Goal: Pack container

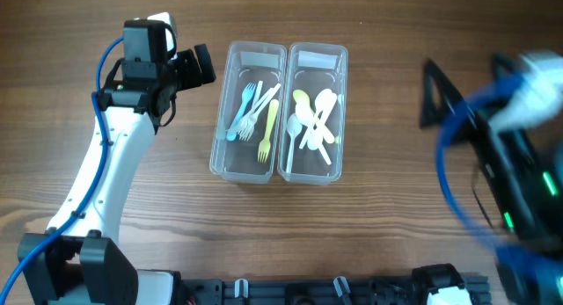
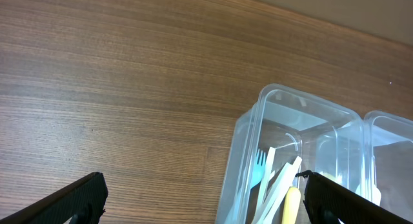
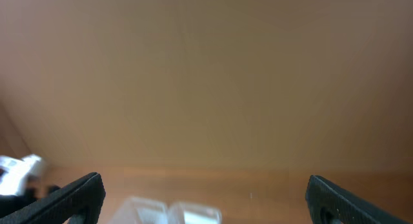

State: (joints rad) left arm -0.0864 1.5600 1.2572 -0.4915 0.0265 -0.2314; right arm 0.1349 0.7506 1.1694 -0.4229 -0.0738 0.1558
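Observation:
Two clear plastic containers stand side by side at the table's middle. The left container point(image 1: 225, 120) holds blue, white and yellow forks point(image 1: 251, 112). The right container point(image 1: 340, 103) holds white and pale yellow spoons point(image 1: 315, 122). My left gripper point(image 1: 198, 66) is open and empty, just left of the left container's far end. In the left wrist view its fingers point(image 2: 203, 192) straddle bare wood and the left container's corner point(image 2: 277, 98). My right gripper point(image 1: 433, 94) is open and empty, off to the right and blurred. The right wrist view point(image 3: 205, 192) is blurred, with the containers point(image 3: 174, 212) faint at the bottom.
Bare wood surrounds the containers on all sides. The left arm's white link point(image 1: 106, 173) runs along the table's left side. The right arm with its blue cable point(image 1: 457, 177) fills the right edge. A black rail point(image 1: 334, 292) lies along the front edge.

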